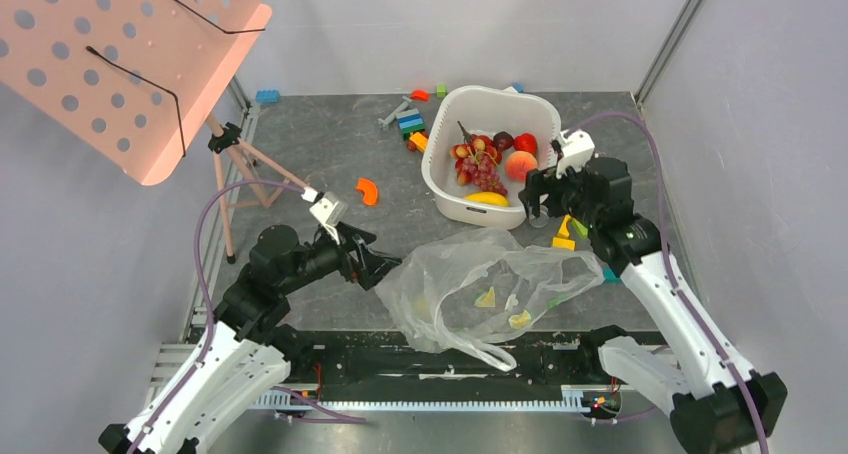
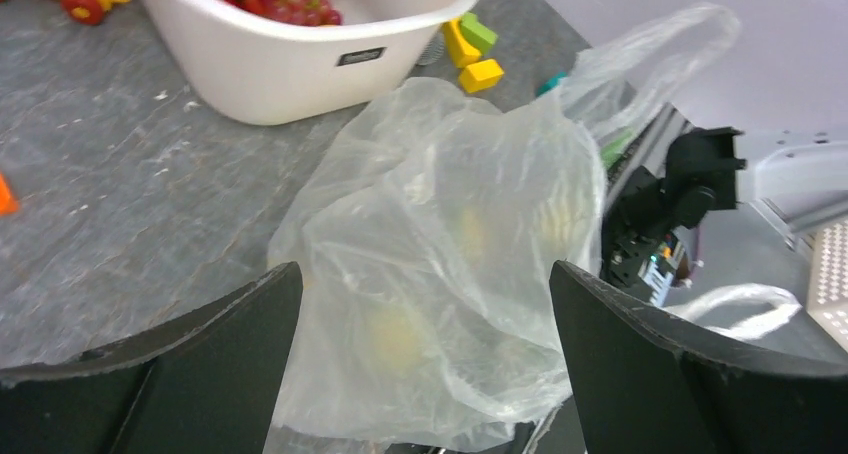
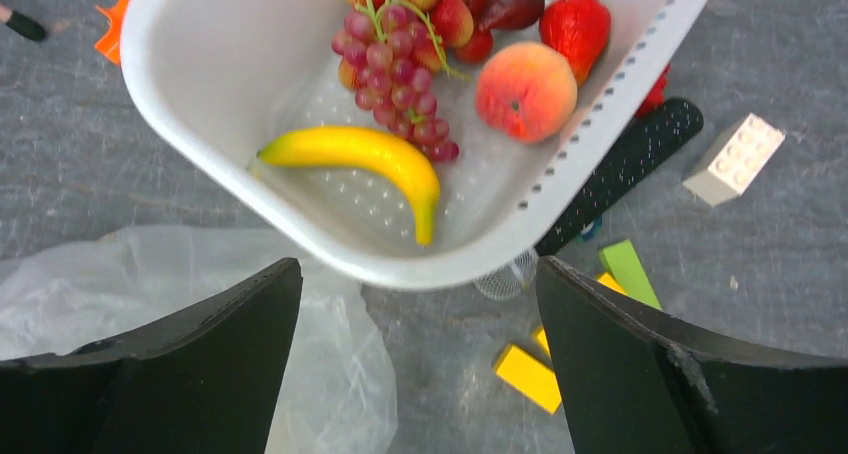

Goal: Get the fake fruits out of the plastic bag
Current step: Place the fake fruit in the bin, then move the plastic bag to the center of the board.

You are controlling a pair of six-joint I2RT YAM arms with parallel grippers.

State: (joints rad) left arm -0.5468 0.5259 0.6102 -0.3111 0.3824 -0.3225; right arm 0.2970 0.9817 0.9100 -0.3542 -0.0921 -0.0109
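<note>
ARMS AT WORK OVER A GREY BENCH (image 1: 330,144): The left gripper (image 2: 422,269), fingers spread wide and empty, faces the plastic bag (image 1: 470,274). The right gripper (image 3: 418,266) hovers over the near rim of the white basin (image 1: 445,189), its fingers likewise apart and holding nothing. The next pick probably goes best with one arm lifting the film at its mouth while the other reaches in. That arm should pinch a fruit alone, since thin film can bunch between fingers and drag the whole bag. The bag lies slack and crumpled near the bench's front edge, just before the basin. It is clear, crinkly film, one loop handle (image 1: 490,354) trailing toward the arms' bases. Pale wedges (image 1: 485,297) show through it, so the emptying looks unfinished. A banana (image 3: 360,154), a grape bunch (image 3: 400,74) and a peach (image 3: 525,89) lie in the basin.
</note>
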